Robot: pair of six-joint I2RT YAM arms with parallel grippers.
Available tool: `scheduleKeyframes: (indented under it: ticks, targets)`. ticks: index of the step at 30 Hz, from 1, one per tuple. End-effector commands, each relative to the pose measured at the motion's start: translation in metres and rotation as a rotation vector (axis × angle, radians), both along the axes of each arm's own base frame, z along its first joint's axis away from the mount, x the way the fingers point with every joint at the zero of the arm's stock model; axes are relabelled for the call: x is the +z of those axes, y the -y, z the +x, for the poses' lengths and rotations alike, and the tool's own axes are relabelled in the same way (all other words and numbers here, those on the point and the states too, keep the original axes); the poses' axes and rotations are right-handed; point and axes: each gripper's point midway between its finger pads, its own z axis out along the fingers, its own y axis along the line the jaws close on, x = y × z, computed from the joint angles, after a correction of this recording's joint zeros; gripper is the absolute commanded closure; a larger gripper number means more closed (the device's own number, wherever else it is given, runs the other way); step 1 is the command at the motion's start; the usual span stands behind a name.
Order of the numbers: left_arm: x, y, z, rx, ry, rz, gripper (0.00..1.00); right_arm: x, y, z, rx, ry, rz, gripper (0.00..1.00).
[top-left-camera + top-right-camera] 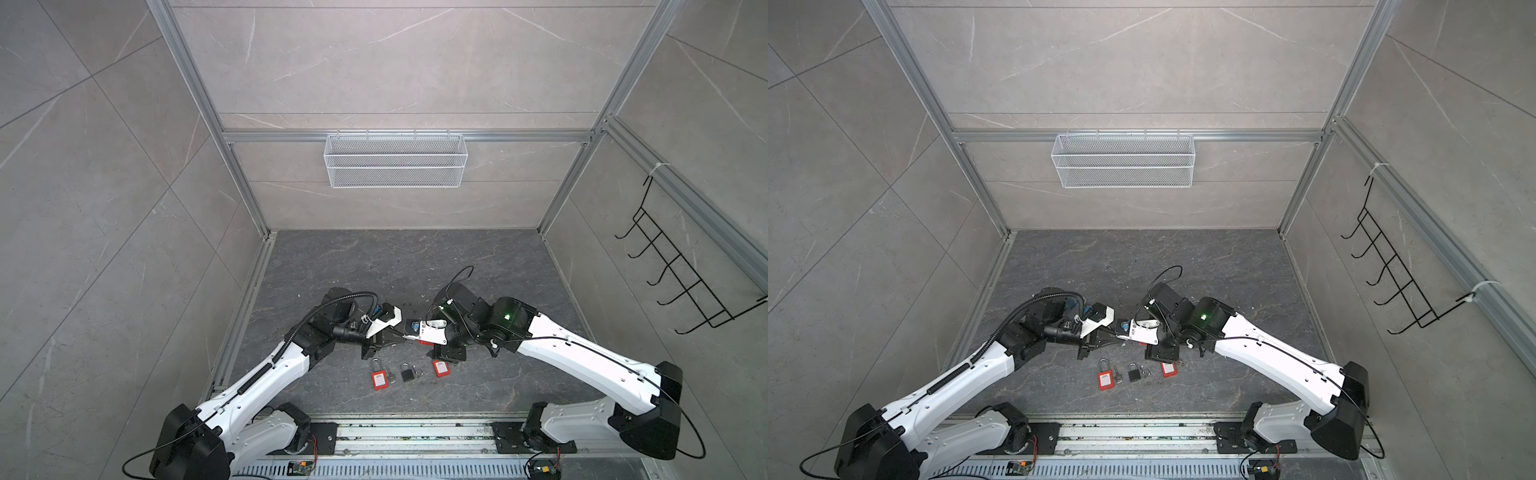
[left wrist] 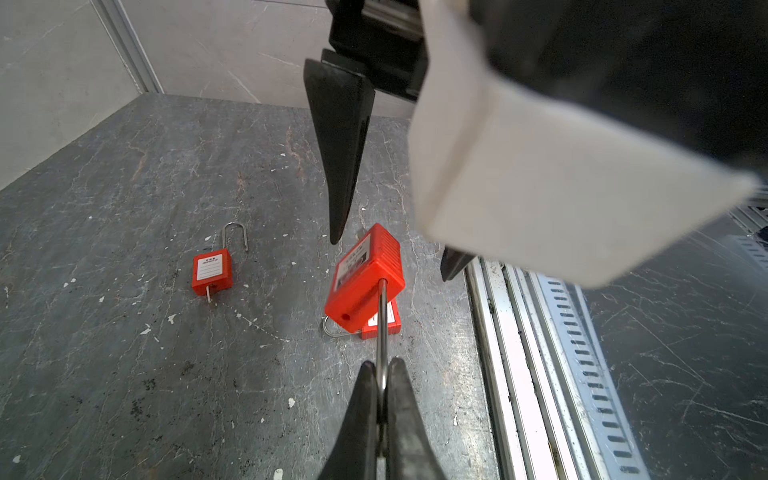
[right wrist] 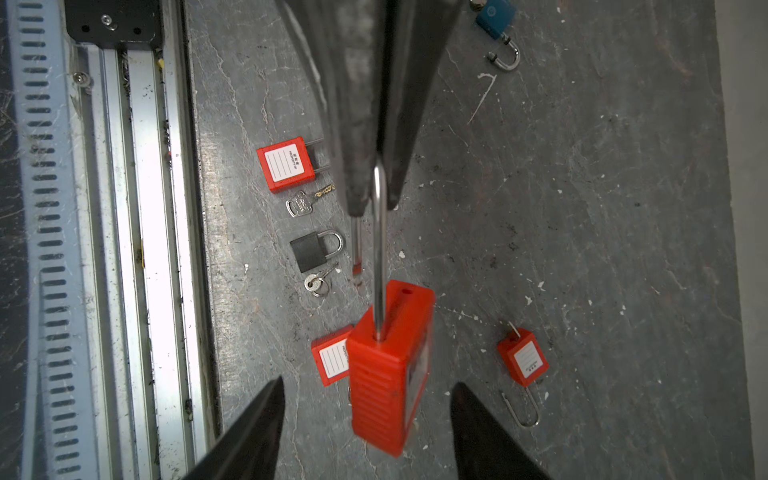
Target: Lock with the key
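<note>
Left gripper (image 2: 381, 368): clamped on the shackle (image 2: 382, 324) of a red padlock (image 3: 388, 374), which hangs clear of the table (image 1: 478, 270). Right gripper (image 3: 368, 386): released, with one finger on each side of the padlock body and neither touching it. A key (image 3: 300, 204) lies flat on the table at 7 to 8 o'clock from the held padlock in both top views, between a second red padlock (image 1: 379, 380) and a black padlock (image 1: 408, 372).
</note>
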Motion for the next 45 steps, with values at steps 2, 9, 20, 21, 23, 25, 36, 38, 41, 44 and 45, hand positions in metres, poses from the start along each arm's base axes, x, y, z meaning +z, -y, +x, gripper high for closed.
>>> scheduleKeyframes:
  ticks: [2,9,20,21,23,25,36,38,41,44,45]
  targets:
    - [0.037,0.004,-0.013,-0.055,0.057,-0.121,1.0,0.014,0.009,-0.009,0.027,0.021,0.019,0.34]
    - [0.043,0.006,-0.028,-0.091,0.068,-0.14,1.0,0.009,0.009,-0.016,0.054,-0.016,0.007,0.49]
    - [0.045,0.008,-0.036,-0.112,0.069,-0.146,1.0,0.018,0.007,-0.031,0.102,-0.073,0.043,0.75]
    - [0.044,0.009,-0.037,-0.114,0.068,-0.146,1.0,0.019,0.006,-0.032,0.106,-0.079,0.047,0.77]
    - [0.044,0.01,-0.038,-0.117,0.07,-0.145,1.0,0.021,0.004,-0.034,0.112,-0.087,0.058,0.8]
    - [0.04,0.013,-0.039,-0.118,0.068,-0.138,1.0,0.024,0.001,-0.037,0.12,-0.096,0.081,0.82]
    - [0.032,0.035,-0.051,-0.131,0.067,-0.148,1.0,0.045,-0.021,-0.031,0.148,-0.045,0.216,0.83]
    - [0.03,0.037,-0.05,-0.121,0.069,-0.146,1.0,0.05,-0.026,-0.033,0.159,-0.052,0.256,0.83]
    - [0.032,0.038,-0.05,-0.121,0.076,-0.16,1.0,0.053,-0.03,-0.035,0.167,-0.061,0.289,0.83]
    - [0.031,0.038,-0.05,-0.113,0.076,-0.153,1.0,0.052,-0.03,-0.036,0.169,-0.061,0.289,0.84]
    - [0.031,0.037,-0.05,-0.112,0.084,-0.149,1.0,0.052,-0.03,-0.039,0.18,-0.073,0.293,0.84]
